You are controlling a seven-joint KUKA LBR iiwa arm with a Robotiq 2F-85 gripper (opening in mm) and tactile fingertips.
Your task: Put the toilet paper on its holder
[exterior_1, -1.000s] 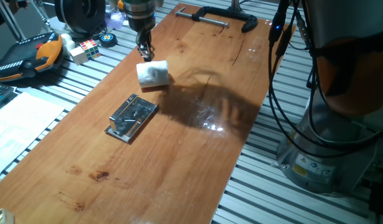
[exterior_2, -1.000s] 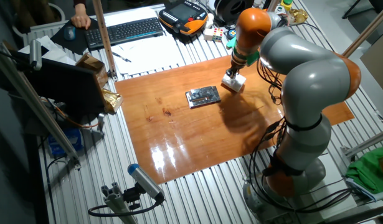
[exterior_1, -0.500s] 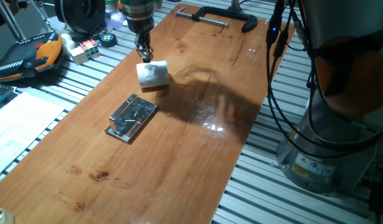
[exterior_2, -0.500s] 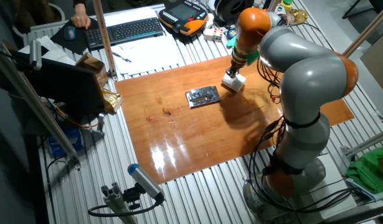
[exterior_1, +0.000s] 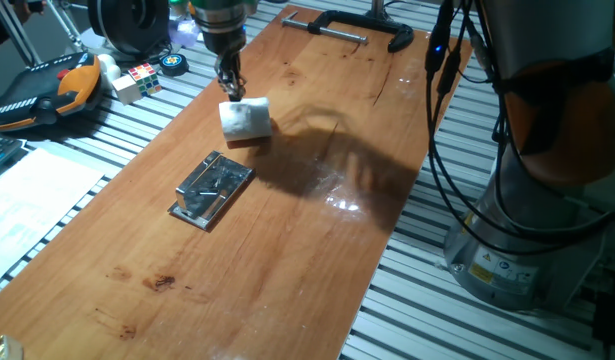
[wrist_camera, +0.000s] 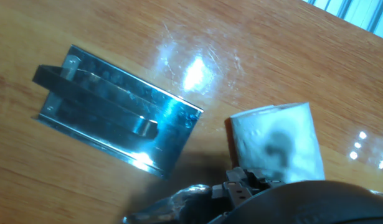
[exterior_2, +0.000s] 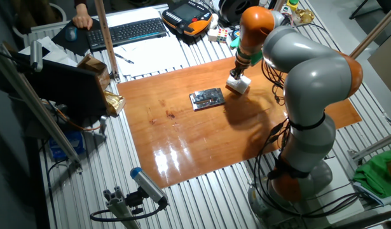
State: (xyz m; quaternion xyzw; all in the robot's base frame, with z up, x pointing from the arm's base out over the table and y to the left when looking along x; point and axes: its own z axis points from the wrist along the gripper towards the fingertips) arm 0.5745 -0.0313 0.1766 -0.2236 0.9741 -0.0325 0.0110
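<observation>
no visible shift: gripper [exterior_1: 230, 88] above toilet paper [exterior_1: 246, 119]

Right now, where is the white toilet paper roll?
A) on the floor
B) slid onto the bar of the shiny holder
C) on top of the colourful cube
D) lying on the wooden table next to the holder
D: the toilet paper roll lies on the wooden table, apart from the holder, whose bar is bare in the hand view.
</observation>
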